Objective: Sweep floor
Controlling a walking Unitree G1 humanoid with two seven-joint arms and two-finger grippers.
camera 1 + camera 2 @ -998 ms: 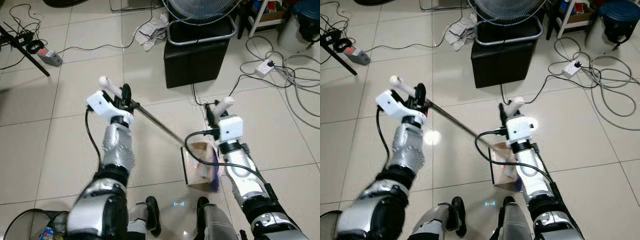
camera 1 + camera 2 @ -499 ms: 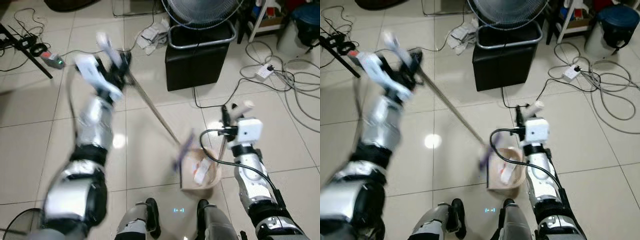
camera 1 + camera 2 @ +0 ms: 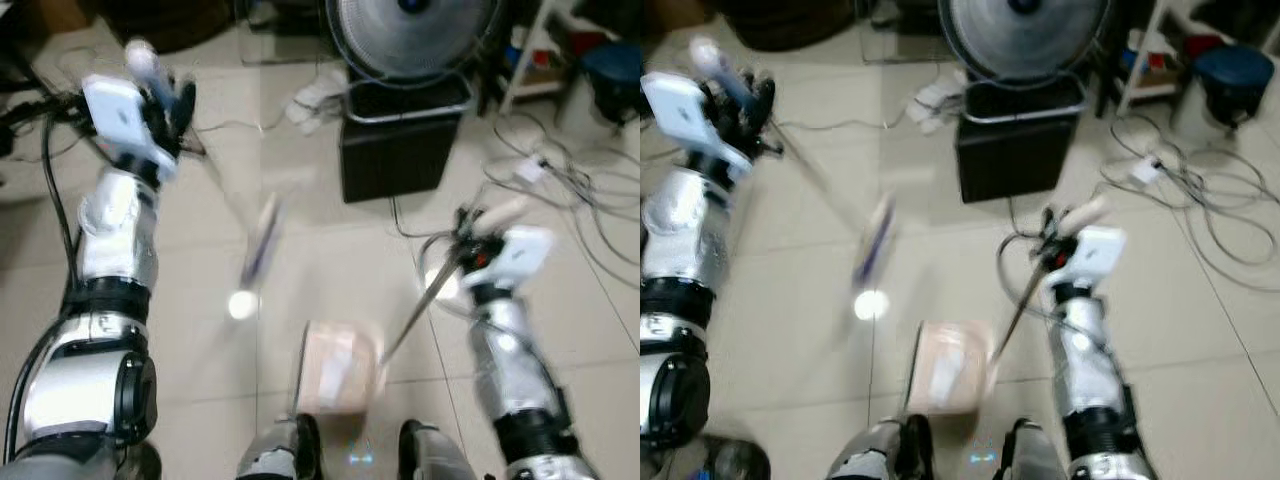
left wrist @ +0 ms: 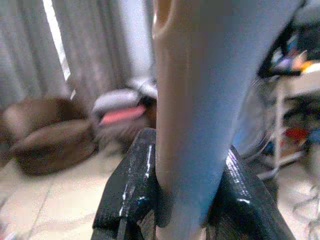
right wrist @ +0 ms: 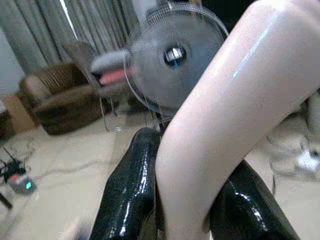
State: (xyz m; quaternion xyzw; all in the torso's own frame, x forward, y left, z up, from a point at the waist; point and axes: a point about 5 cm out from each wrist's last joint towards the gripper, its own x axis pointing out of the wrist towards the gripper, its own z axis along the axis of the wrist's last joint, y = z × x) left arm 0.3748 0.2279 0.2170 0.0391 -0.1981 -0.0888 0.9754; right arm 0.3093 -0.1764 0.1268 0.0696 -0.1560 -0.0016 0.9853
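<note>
Left eye view frames were blurred, yet a pale tiled floor (image 3: 300, 230) was seen spread across the whole scene, with a large round fan (image 3: 415, 35) stood on a black box (image 3: 402, 160) at the far side and loose cables (image 3: 590, 200) trailed over the tiles on the robot's right. A brown armchair (image 5: 60, 95) before grey curtains (image 5: 50, 30) was made out in the right wrist view. The silver left arm (image 3: 115, 250) was raised high on the robot's left, and the left gripper (image 3: 165, 105) was closed around the pale handle of a broom (image 3: 262, 240), whose thin shaft was smeared by motion and whose purple bristled head was seen lifted above the floor, near a bright spot of reflected light (image 3: 240, 305). In the left wrist view the black fingers (image 4: 132, 185) were pressed against both sides of that handle. The right arm (image 3: 510, 370) was held lower on the robot's right, and the right gripper (image 3: 470, 245) was clamped on the cream handle of a dustpan (image 3: 335, 365); its long thin rod was slanted down toward the robot's feet, where the tan pan was seen low over the tiles, with a pale scrap seemingly inside. Whether the pan touched the floor could not be told.
</note>
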